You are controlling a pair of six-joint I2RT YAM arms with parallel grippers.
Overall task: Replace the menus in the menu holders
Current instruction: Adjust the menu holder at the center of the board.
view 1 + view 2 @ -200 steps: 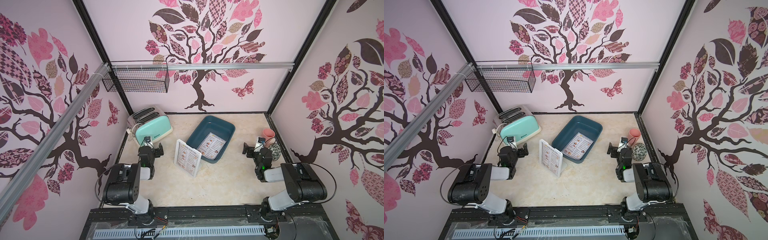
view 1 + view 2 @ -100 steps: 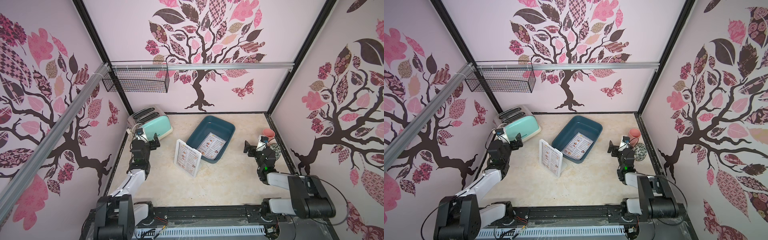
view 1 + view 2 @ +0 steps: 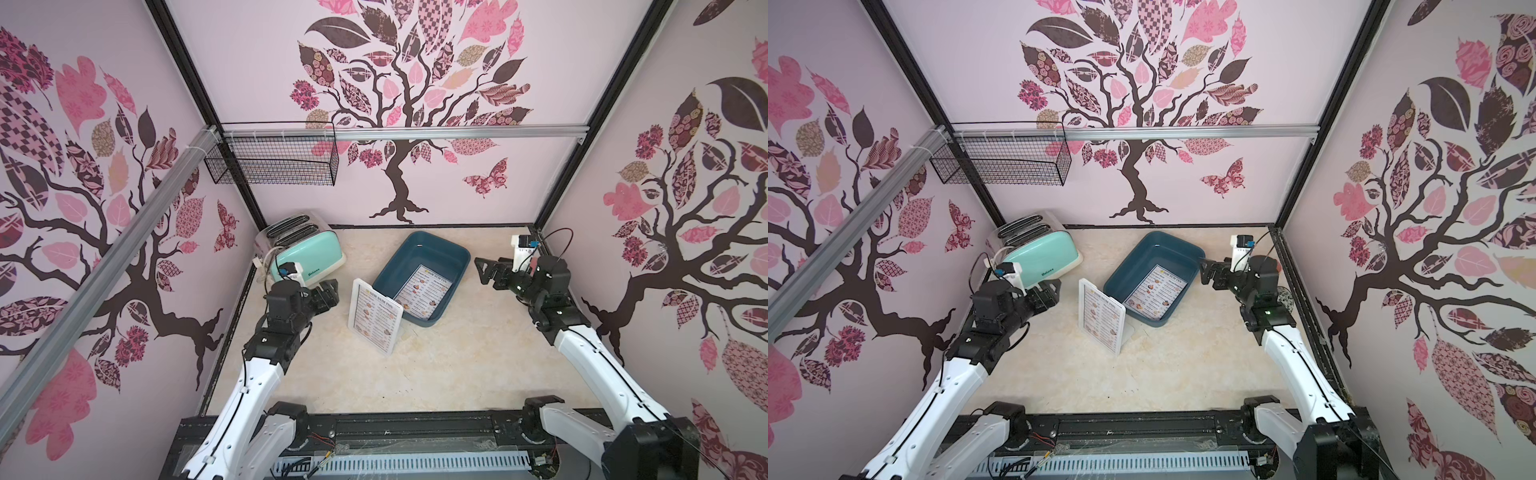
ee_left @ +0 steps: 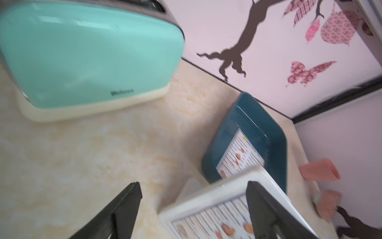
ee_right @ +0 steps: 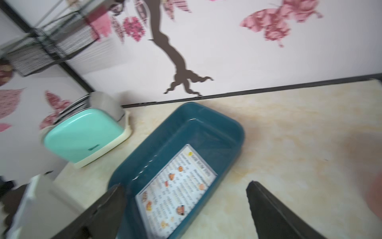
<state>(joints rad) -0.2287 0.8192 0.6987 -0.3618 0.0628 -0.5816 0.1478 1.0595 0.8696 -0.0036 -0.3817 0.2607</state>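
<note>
Teal tub (image 3: pixel 426 255) stands just behind menu holder (image 3: pixel 376 316); left claw (image 3: pixel 330 293) and right claw (image 3: pixel 484 270) spread, empty.

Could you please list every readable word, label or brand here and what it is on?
"DIM SUM INN": heads the standing menu in the menu holder.
"DIM SUM INN": heads the flat menu in the teal tub.
Small print on both: too small.
Toaster brand: too blurred.

We see bright, soft light and faint shadows. Both top views look sharp; wrist views blur the menu (image 5: pixel 176 191).
</note>
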